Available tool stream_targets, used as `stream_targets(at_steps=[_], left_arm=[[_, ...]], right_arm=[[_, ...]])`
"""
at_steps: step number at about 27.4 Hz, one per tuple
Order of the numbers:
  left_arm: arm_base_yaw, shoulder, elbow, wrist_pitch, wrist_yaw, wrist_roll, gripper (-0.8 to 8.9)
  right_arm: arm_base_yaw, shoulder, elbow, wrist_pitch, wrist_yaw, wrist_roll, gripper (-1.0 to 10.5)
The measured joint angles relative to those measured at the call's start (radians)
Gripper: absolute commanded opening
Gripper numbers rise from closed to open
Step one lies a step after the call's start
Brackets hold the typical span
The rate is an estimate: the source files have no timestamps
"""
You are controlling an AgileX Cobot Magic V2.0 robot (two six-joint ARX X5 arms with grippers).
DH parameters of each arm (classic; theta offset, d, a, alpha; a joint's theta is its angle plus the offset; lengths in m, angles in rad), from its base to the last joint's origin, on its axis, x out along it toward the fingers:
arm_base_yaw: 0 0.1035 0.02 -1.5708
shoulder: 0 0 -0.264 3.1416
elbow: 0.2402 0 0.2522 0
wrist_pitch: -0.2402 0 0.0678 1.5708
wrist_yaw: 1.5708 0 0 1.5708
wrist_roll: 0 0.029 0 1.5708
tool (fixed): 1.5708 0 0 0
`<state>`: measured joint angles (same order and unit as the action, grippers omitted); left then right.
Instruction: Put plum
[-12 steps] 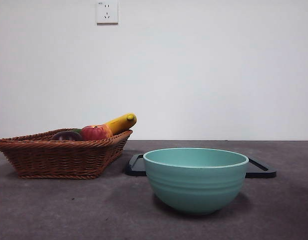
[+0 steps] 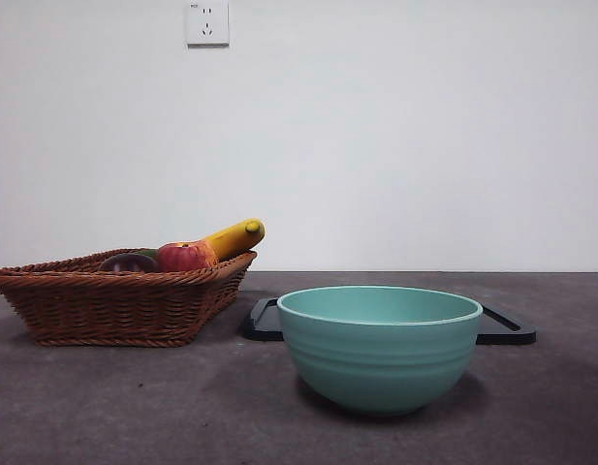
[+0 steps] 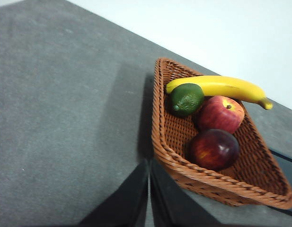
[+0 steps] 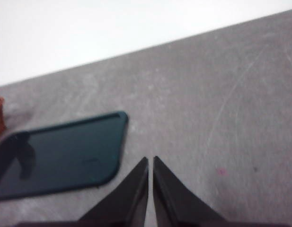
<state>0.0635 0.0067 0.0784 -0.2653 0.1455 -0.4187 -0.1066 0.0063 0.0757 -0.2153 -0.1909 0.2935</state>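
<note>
Inside the wicker basket (image 3: 259, 187), the plum (image 3: 213, 149) lies untouched beside the apple (image 3: 221, 113); nothing is done yet. Left gripper (image 3: 149, 198) and right gripper (image 4: 150, 189) hold their jaws pressed together, clear of it. Being round, the plum shows no long axis.

Both arms are just up off the table, neither one showing in the front view. Left gripper (image 3: 149, 189) has its jaws pressed together, nothing between them. Right gripper (image 4: 150, 182) same deal, closed and empty.
</note>
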Motion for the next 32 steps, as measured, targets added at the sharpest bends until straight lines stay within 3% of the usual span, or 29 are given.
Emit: stream_targets(at_steps=[7,12,22,29,32], left_arm=[[0.0,0.049,0.176,-0.07,0.071,-0.018,0.09],[0.0,0.146,0.324,-0.179,0.128,0.005,0.09],[-0.01,0.405,0.586,-0.399,0.329,0.17,0.09],[-0.068,0.575,0.715,-0.537,0.472,0.28,0.08],[-0.117,0.652,0.78,-0.615,0.525,0.347,0.08]], right_arm=[[0.0,0.035,0.183,-0.098,-0.002,0.005,0.1],[0.0,0.125,0.32,-0.195,-0.074,0.008,0.1],[0.013,0.379,0.615,-0.408,-0.292,-0.032,0.1],[0.101,0.544,0.756,-0.524,-0.419,-0.067,0.1],[0.17,0.64,0.819,-0.631,-0.46,-0.117,0.1]])
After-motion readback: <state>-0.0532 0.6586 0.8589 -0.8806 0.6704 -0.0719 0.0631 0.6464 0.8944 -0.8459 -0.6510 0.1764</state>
